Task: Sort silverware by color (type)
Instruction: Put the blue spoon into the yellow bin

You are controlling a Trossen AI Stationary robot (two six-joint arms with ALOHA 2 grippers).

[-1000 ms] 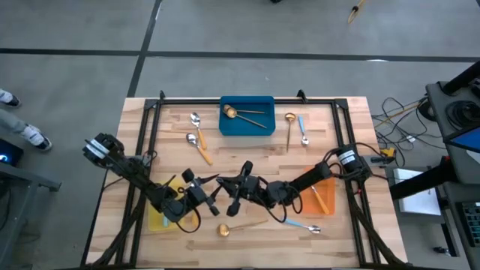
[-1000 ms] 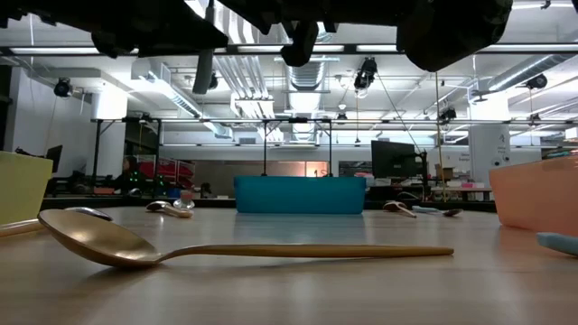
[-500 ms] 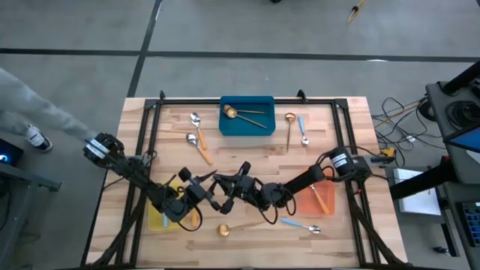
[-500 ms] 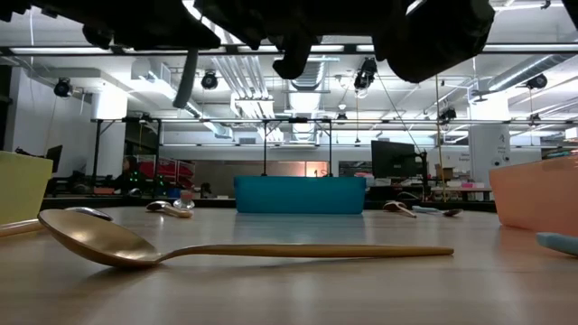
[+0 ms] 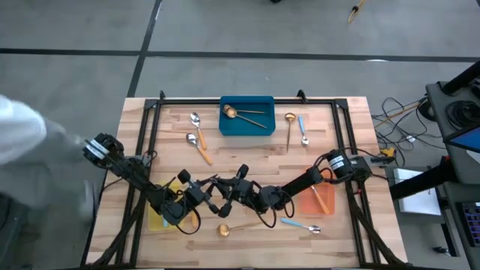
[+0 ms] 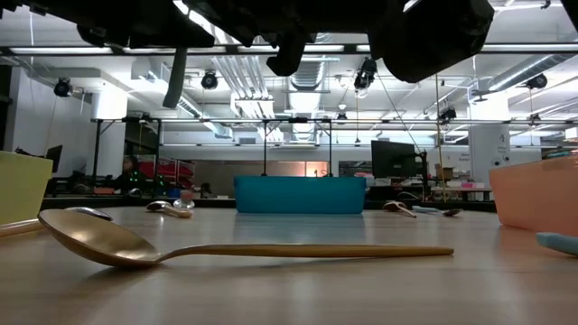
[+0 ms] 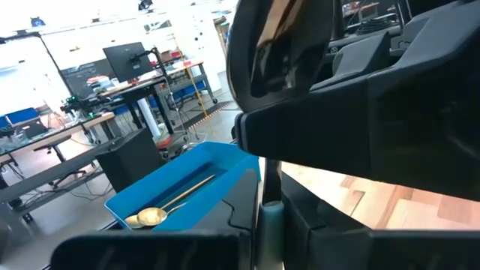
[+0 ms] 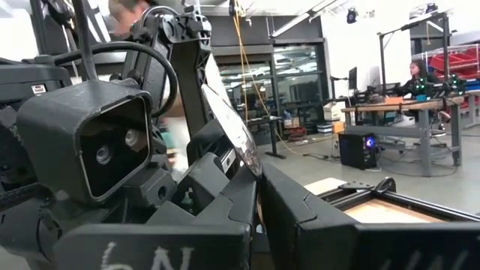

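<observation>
Looks like a mid-air handoff: both pincers meet above the tabletop (image 5: 352, 124), right pincer (image 5: 238, 186) clamped on a spoon (image 8: 234, 133), left pincer (image 5: 214, 193) closed at it too. Gold spoon (image 5: 238, 226) lies just below them.

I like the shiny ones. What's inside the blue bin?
Two gold spoons lie inside the blue bin, bowls toward its left end, handles running right. The high view looks straight in and nothing covers the bin; only its wall shows in the low view.
</observation>
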